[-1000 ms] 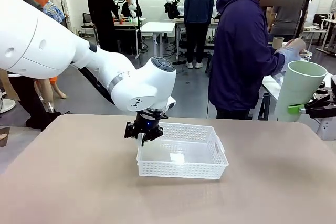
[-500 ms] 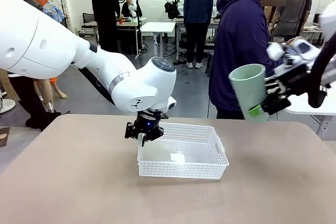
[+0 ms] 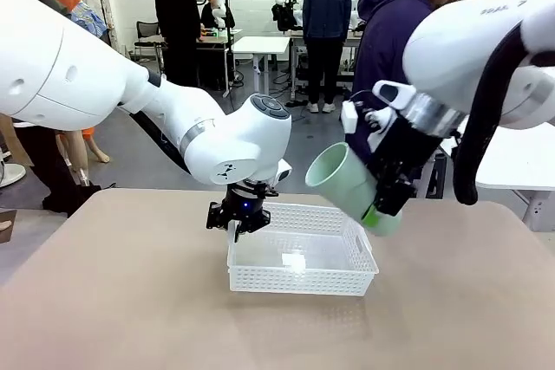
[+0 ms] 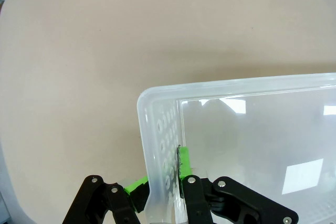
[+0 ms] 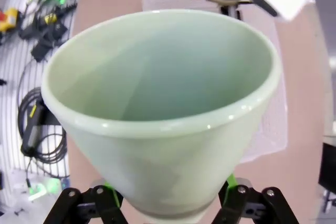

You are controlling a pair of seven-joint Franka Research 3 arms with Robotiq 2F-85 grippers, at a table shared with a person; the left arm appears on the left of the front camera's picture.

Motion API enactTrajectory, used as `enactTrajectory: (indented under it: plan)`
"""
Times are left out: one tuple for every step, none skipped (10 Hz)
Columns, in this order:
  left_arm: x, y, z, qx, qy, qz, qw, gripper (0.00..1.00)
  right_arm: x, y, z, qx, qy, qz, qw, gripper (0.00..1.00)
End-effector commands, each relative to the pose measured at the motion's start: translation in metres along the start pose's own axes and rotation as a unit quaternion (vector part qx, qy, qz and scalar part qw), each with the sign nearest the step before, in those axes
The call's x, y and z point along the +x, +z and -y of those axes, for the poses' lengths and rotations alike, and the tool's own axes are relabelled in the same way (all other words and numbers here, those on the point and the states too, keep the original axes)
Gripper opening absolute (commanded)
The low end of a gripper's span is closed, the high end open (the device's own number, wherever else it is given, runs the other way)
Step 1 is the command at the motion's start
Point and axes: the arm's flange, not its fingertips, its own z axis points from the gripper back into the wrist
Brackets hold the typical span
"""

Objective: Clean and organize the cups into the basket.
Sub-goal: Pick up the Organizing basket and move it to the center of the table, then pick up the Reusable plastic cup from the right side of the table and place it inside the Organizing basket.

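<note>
In the front view the white lattice basket sits on the table's middle. My left gripper is shut on its left wall. The left wrist view shows my left gripper with green pads clamping that thin wall from both sides, below the basket rim. My right gripper is shut on a pale mint green cup, held tilted in the air over the basket's right end, mouth up and to the left. In the right wrist view the cup rises from my right gripper, which grips it near its base.
The tan table is bare around the basket. A person in a dark blue hoodie stands at the far side behind my right arm. A white side table lies to the right. Other people and workbenches are farther back.
My right arm has swung in from the far right with the mint cup, moving left and down over the basket's right end. The left gripper and basket have stayed put.
</note>
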Motion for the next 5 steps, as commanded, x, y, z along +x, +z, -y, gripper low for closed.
enactTrajectory:
  plan:
    - [-0.001,-0.001,0.0,0.0,0.001,-0.001,1.0,0.0,0.0,-0.015,0.011,0.002,0.026,-0.029,0.999,0.81]
    - [-0.001,-0.001,0.0,0.0,0.001,-0.001,1.0,0.0,-0.001,-0.021,0.013,-0.004,0.039,-0.029,0.999,0.81]
    - [-0.001,-0.001,0.0,0.0,0.001,-0.001,1.0,0.0,-0.002,-0.016,0.016,-0.011,0.051,-0.02,0.998,0.81]
    - [-0.001,-0.001,0.0,0.0,0.001,-0.001,1.0,0.0,0.004,-0.023,0.003,0.01,0.027,-0.027,0.999,0.81]
    - [-0.001,-0.001,0.0,0.0,0.001,-0.001,1.0,0.0,0.004,-0.023,0.003,0.01,0.027,-0.027,0.999,0.81]
